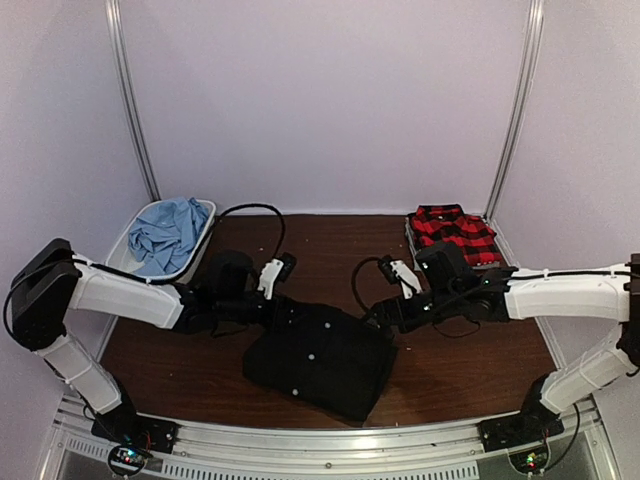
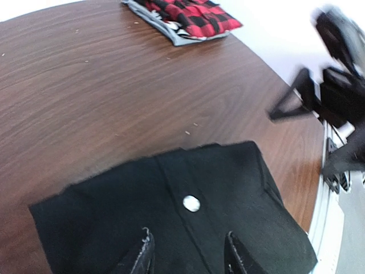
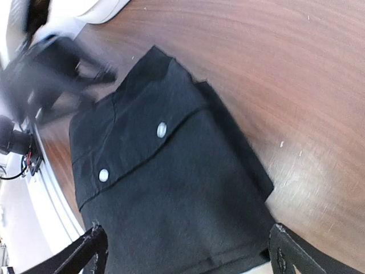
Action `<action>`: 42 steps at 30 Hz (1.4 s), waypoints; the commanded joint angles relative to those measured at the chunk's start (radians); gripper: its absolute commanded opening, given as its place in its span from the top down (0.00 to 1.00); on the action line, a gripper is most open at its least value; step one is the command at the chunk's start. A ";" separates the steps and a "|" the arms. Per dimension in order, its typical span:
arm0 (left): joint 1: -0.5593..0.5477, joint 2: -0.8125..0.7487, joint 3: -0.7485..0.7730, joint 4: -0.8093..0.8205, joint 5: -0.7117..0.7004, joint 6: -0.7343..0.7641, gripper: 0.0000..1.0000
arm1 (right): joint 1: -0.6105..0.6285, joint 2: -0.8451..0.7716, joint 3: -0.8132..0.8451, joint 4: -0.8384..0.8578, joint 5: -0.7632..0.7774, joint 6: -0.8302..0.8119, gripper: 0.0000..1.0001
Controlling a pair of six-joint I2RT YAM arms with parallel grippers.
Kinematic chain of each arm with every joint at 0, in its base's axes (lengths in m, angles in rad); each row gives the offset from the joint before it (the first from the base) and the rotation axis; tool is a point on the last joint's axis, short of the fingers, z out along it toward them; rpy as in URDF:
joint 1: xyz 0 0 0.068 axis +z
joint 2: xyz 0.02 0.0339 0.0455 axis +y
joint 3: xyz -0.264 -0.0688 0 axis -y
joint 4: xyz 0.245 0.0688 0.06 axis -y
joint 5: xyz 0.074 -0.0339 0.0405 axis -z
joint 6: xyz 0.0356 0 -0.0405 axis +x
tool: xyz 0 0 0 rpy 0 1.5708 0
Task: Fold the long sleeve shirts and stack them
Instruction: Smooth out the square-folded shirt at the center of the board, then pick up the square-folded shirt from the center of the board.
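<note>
Folded black shirt [image 1: 318, 358] lies low-centre on the surface [image 1: 180, 362], apparently awaiting stacking; right hand [image 3: 188, 252] gapes wide above it; left hand [image 2: 188, 254] half-parted, grip unclear.

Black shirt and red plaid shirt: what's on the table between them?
Nothing, just bare wooden table between the black shirt and plaid shirt, as the left wrist view shows.
</note>
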 commanded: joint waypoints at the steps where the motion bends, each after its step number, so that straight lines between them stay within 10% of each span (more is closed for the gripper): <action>1: -0.088 -0.110 -0.111 0.031 -0.122 0.009 0.57 | -0.047 0.117 0.152 -0.109 -0.041 -0.125 0.00; 22: -0.301 -0.132 -0.357 0.094 -0.379 0.015 0.57 | -0.188 0.736 0.652 -0.317 -0.470 -0.389 0.01; 42: -0.309 -0.097 -0.339 0.086 -0.410 0.023 0.57 | -0.113 0.859 0.515 -0.229 -0.724 -0.367 0.26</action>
